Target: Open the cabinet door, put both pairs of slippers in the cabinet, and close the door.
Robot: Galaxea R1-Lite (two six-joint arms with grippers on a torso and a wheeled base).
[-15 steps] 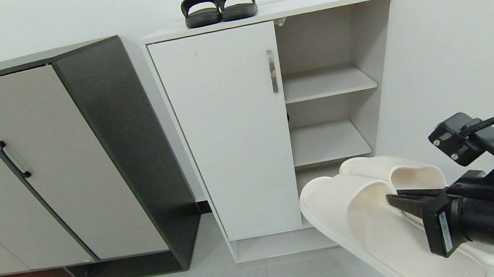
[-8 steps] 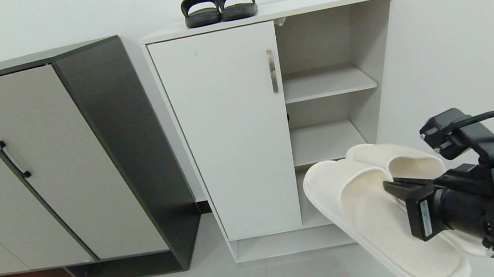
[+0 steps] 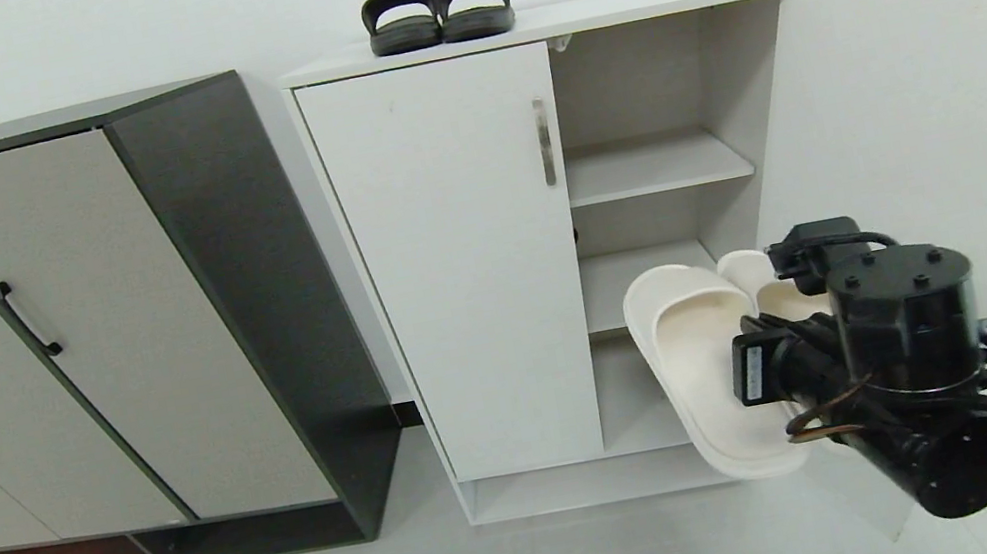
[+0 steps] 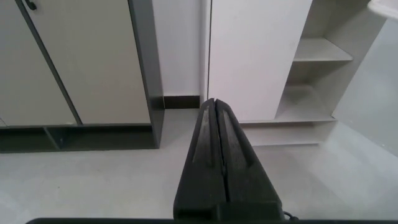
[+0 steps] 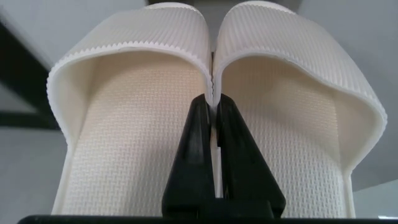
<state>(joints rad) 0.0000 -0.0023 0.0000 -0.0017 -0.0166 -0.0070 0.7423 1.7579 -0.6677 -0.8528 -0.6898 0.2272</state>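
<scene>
Here's the tall white two-door cabinet (image 3: 481, 320) against the wall, and its right-hand door (image 3: 913, 122) is swung wide open, so step one looks done, with bare shelves showing inside. Now the action: the pair of cream waffle-textured slippers (image 3: 702, 362) is up in the air in front of the open compartment, toes tipped toward the middle shelf (image 3: 647, 285). Whether they've crossed the cabinet's front edge is hard to call from this angle. The pair of black slide slippers (image 3: 438, 10) sits on the cabinet top, untouched. The right end effector (image 5: 214, 102) is clamped on the cream pair's two inner edges, pinching them together. The left end effector (image 4: 215, 106) is closed on nothing, held low above the floor. I'd say about a third done: both pairs and the door-closing remain.
</scene>
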